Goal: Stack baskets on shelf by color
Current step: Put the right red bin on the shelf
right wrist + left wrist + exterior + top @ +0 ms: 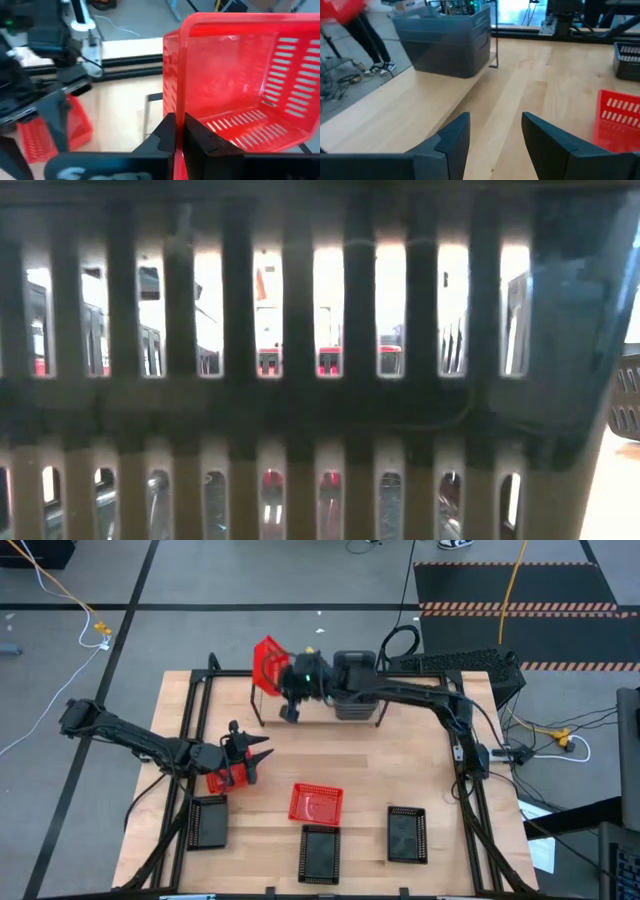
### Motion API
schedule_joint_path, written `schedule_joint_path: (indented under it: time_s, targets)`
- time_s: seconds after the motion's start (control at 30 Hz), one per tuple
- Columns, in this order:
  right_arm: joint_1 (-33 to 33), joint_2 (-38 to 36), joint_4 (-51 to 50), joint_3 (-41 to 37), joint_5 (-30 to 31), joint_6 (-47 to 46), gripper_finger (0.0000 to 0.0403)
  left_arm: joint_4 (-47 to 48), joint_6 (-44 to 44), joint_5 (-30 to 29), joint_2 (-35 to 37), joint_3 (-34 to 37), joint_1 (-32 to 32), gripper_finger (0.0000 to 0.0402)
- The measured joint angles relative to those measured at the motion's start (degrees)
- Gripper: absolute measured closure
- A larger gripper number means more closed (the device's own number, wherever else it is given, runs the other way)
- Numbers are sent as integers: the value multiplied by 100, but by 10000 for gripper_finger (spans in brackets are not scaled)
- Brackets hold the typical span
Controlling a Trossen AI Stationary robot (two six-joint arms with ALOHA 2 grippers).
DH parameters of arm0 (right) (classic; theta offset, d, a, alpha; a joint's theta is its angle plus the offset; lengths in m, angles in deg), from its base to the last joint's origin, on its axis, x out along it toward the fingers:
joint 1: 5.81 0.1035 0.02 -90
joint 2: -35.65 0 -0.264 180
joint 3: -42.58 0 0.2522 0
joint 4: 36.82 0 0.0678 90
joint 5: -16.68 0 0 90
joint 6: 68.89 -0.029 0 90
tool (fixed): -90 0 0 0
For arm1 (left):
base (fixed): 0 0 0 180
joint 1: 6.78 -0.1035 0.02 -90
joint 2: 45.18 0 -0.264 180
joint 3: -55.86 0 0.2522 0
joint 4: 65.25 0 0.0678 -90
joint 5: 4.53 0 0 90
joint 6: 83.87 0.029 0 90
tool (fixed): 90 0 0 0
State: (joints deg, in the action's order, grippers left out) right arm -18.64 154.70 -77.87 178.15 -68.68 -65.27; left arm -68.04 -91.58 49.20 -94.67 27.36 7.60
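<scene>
The right gripper (175,131) pinches the rim of 1 red perforated plastic basket (269,661), tilted above the black wire-frame shelf (258,700) at the table's (440,760) far edge. The left gripper (495,131), fingers spread, hovers near the left edge beside another red basket (228,778).

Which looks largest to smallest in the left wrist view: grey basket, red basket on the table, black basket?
1. grey basket
2. red basket on the table
3. black basket
The last two are cut off at the edge, so their order is unsure.
</scene>
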Motion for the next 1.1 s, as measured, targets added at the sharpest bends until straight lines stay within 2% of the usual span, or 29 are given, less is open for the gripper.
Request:
schedule_joint_path:
  time_s: [0.13,0.27,0.47,0.73,0.9,1.1]
  targets:
    - [-224,381,-1144,934,-26,108,395,24,-149,2,0,0,-47,220]
    - [-378,471,-1991,1001,-256,503,394,50,-190,20,0,0,-37,220]
    - [-410,474,-2106,463,-331,575,394,190,-168,21,0,2,-37,220]
    - [-442,471,-1935,-626,-273,2,394,299,-165,22,2,2,-37,220]
    - [-431,454,-1774,-1042,331,132,394,339,-168,24,0,2,-37,220]
    - [-442,452,-1730,-1166,433,285,394,318,-163,22,0,2,-39,220]
